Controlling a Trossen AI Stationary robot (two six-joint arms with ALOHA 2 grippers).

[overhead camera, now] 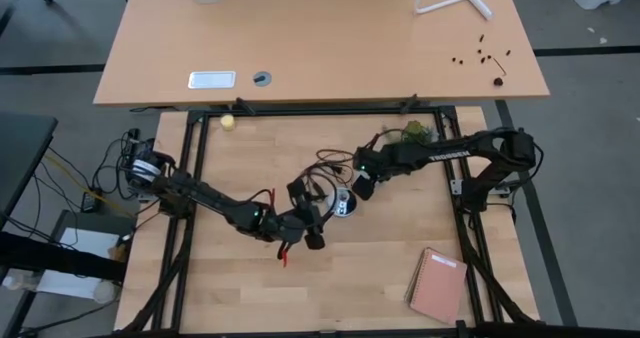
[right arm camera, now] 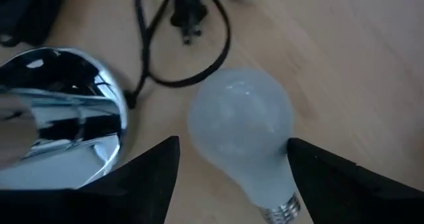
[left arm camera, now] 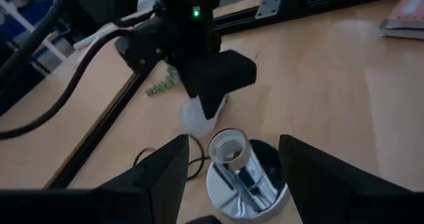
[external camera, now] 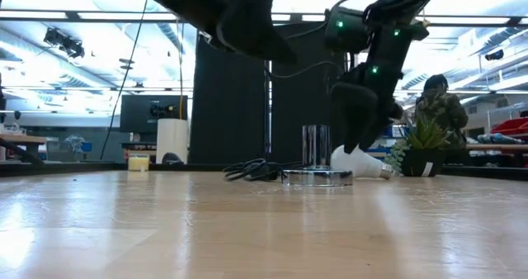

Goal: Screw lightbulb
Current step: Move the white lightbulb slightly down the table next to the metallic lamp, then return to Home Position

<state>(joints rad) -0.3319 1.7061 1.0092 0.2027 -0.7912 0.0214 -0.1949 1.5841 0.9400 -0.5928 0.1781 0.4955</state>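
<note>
My right gripper (right arm camera: 228,177), fingers spread, straddles the lightbulb (right arm camera: 242,134) lying on the tabletop (right arm camera: 358,65) beside the socket (right arm camera: 63,111), ready to grasp it.

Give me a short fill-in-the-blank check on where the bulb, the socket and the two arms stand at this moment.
1. The lightbulb lies on its ____ on the wooden table, not yet in the socket.
2. The right gripper has its jaws ____ on either side of the lightbulb.
3. The silver socket disc, beyond and below the left gripper's open jaws, has a ____ cord running from it.
4. The pink notebook lies near the table's ____ arm side.

Missing words: side; open; black; right
</note>
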